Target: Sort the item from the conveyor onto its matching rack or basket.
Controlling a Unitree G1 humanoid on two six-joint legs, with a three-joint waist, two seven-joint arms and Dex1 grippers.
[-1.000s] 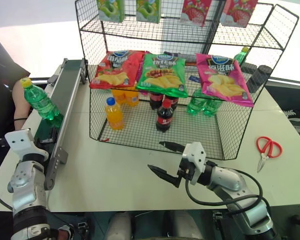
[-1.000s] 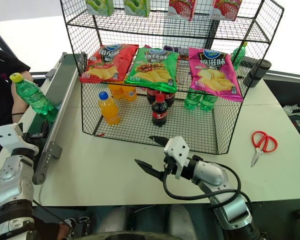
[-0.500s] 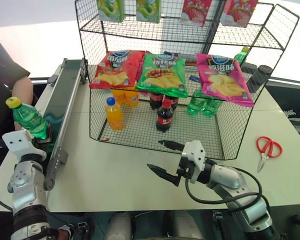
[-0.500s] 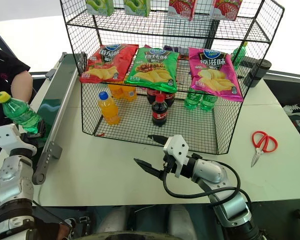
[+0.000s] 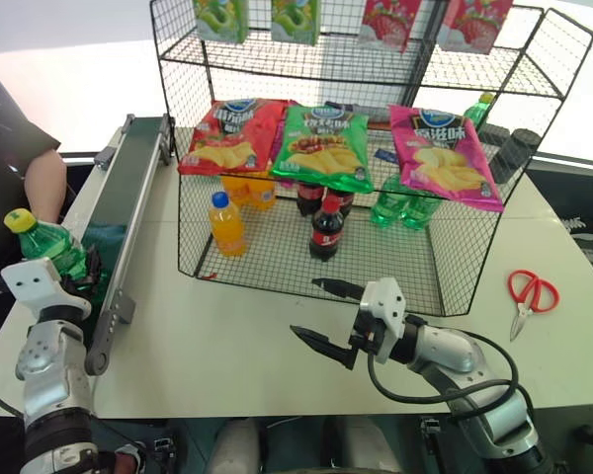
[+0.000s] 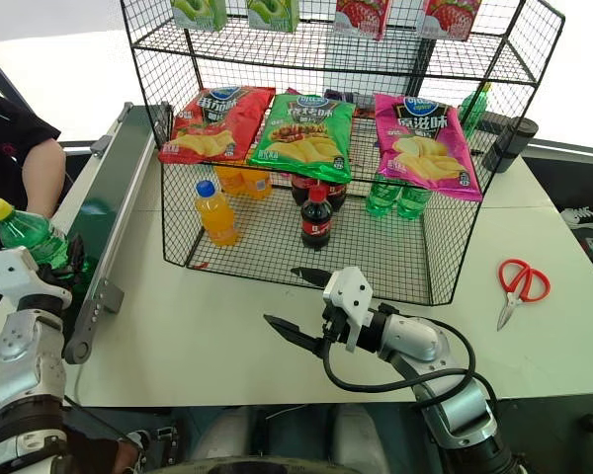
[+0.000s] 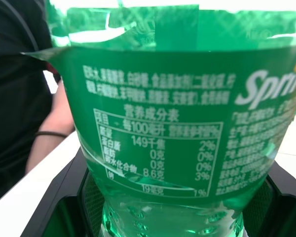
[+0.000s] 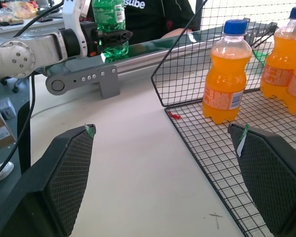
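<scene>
Head view: the left hand (image 5: 79, 274) grips the green bottle (image 5: 45, 245) beside the conveyor (image 5: 128, 197). The right hand (image 5: 321, 316) hangs wide apart over the desk (image 5: 227, 336), before the rack (image 5: 376, 148). Left wrist: bottle label close between the fingers.

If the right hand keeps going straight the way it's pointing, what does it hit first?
Probably nothing soon: the right hand points over bare table toward the conveyor. The conveyor's frame looks like the first thing in line, though depth is unclear.
</scene>
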